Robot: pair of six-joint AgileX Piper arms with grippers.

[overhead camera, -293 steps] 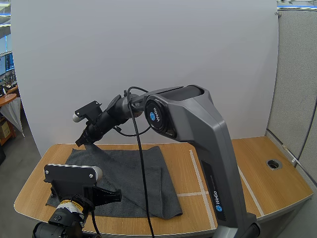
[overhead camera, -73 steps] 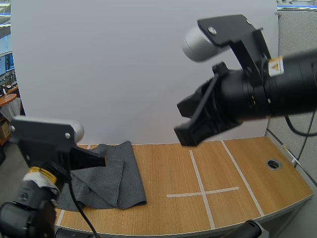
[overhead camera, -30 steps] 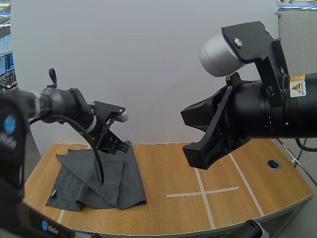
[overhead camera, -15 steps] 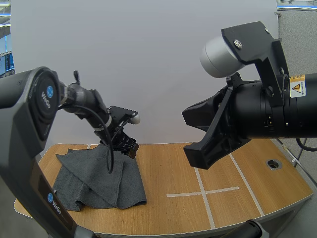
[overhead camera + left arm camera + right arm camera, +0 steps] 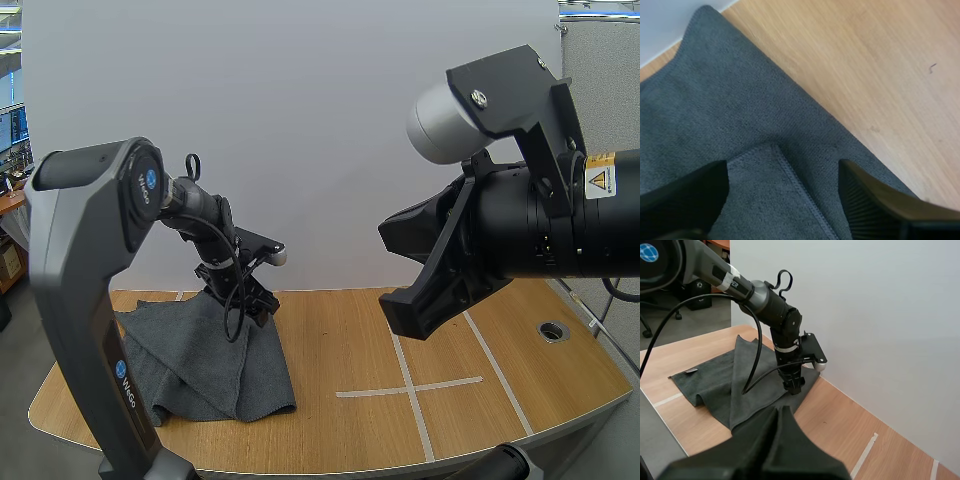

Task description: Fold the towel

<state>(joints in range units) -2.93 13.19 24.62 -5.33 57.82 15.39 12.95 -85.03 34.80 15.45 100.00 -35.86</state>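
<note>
Our left gripper [image 5: 258,306], jaws apart, hangs over the far edge of the grey towel [image 5: 200,360], which lies partly folded at the left of the table [image 5: 450,340]. Next, we judge, we should lower it and pinch the hemmed corner beneath.

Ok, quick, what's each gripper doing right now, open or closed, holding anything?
Left gripper: open, fingers either side of a hemmed corner of the towel, not pinching it.
Right gripper: shut, holding nothing.
</note>
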